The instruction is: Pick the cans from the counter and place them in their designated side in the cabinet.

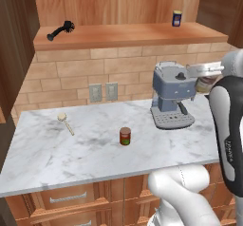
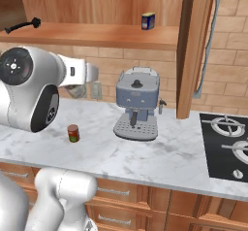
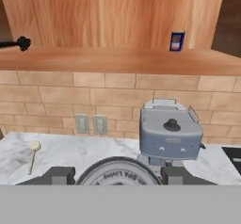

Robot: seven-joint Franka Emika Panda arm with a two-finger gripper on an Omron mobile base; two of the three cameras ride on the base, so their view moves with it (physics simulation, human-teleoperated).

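Your claw (image 3: 117,175) pinches a silver can (image 3: 116,172) between its two dark fingertips (image 3: 57,175), and in the hand view you see the can's round top with a ring of print right in front of the camera. From the left base view, the gripper is raised above the counter (image 1: 85,149), level with the top of the grey-blue coffee machine (image 1: 172,94) and just beside it. Ahead of the claw and higher up runs the wooden shelf of the cabinet (image 3: 117,60), where a blue can (image 3: 176,41) stands up and to the right, and a black brush (image 3: 16,43) lies far to the left. Below the claw and well apart from it, the dark red can (image 1: 125,136) stands upright on the marble. Farther left on the counter lies a wooden spoon (image 1: 65,122). Two wall sockets (image 3: 90,124) sit on the brick wall ahead.
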